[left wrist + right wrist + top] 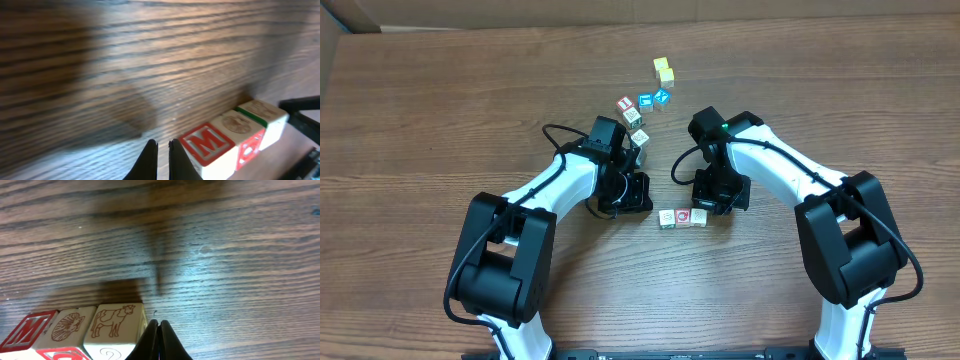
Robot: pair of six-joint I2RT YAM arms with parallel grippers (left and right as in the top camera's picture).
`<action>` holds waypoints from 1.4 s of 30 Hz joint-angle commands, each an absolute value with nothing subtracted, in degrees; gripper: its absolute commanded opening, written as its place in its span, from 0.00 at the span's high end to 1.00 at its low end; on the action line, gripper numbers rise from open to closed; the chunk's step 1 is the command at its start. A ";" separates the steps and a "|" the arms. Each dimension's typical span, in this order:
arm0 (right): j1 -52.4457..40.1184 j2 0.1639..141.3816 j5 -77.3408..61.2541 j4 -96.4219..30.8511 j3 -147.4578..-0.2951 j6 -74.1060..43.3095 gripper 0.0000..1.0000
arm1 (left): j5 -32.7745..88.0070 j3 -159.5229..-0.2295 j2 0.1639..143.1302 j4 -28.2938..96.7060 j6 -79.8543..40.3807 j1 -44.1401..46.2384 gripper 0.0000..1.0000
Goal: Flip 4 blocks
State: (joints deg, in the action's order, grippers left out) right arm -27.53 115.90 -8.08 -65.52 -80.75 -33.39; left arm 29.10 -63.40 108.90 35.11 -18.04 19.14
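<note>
Three alphabet blocks stand in a touching row (683, 217) between my grippers. In the left wrist view the red M block (206, 142) is nearest, then a lion block (239, 124) and a green-edged block (262, 112). The right wrist view shows a cow block (115, 322) nearest, the lion block (67, 325) and the M block (25, 330). My left gripper (162, 144) (648, 206) is shut and empty just left of the M block. My right gripper (158, 323) (701, 207) is shut and empty against the cow block's right side. Three more letter blocks (632, 117) lie in a line further back.
Two blue-faced cubes (653, 99) sit beside the far line of blocks. Two yellow cubes (664, 71) lie beyond them. The left arm's wrist (605, 135) stands close to the nearest far block (640, 137). A cardboard wall (340, 15) borders the table's far edge.
</note>
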 commanded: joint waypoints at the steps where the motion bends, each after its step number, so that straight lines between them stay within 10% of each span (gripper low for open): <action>1: -27.68 115.85 -9.39 -65.04 -80.60 -32.95 0.96 | 33.71 -63.22 109.71 35.09 -18.46 19.51 0.96; 30: -20.88 115.83 -3.90 -67.66 -85.27 -30.15 0.95 | 17.82 -74.91 109.34 45.45 -19.40 18.57 0.96; 34: -14.44 115.83 -3.90 -65.45 -88.05 -27.68 0.73 | 9.32 -88.23 109.38 55.99 -20.86 18.57 0.96; 35: -13.47 115.83 -3.92 -64.77 -88.12 -27.51 0.60 | 8.71 -89.49 109.38 56.73 -20.84 18.57 0.96; 36: -12.08 115.83 -3.90 -64.03 -88.12 -27.53 0.24 | 7.46 -92.23 109.38 58.00 -20.84 18.57 0.94; 38: -9.47 115.85 -3.92 -63.26 -88.12 -27.57 0.00 | 5.98 -96.40 109.38 58.92 -20.82 18.59 0.83; 42: -5.43 115.85 -3.90 -63.02 -88.12 -27.57 0.00 | 4.27 -99.46 109.38 56.97 -20.75 19.18 0.65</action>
State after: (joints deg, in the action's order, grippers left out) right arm -7.01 115.90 -4.43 -63.09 -87.07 -28.25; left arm 8.40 -97.76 109.62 57.39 -20.45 19.00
